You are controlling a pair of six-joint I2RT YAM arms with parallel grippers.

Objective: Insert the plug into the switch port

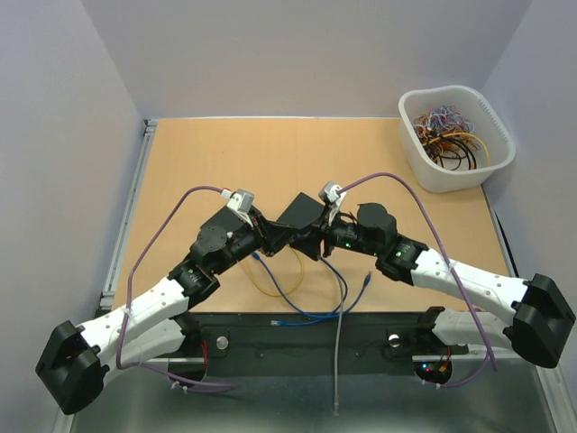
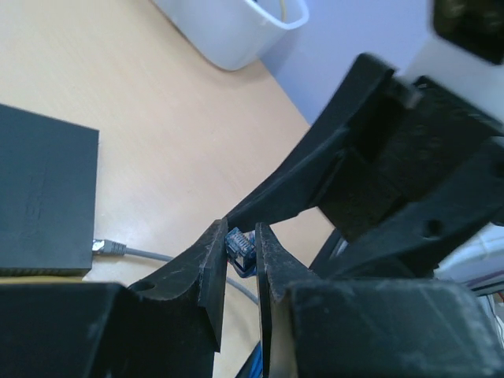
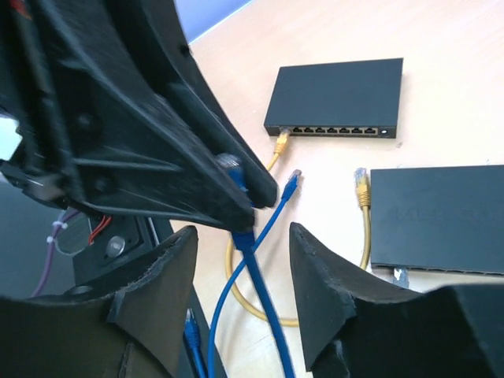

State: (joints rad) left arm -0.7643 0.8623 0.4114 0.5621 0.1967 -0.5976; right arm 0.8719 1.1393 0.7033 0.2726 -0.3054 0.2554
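While the left gripper (image 2: pixel 240 236) pinches the blue plug (image 2: pixel 239 246) in narrow jaws and the right gripper (image 3: pixel 244 236) stands wide astride its cable (image 3: pixel 260 295), insertion is pending, the switch (image 2: pixel 43 201) lying at 9 o'clock of the plug.

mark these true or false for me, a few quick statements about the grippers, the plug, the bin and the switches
1. The left gripper pinches the blue plug. True.
2. The right gripper is shut on the blue cable. False: its jaws stand open, and the cable only runs between them.
3. The white bin is empty. False: it holds a tangle of coloured wires.
4. A far switch and a near switch both lie on the table. True.
5. The blue plug sits in a switch port. False: it is held clear of both switches.
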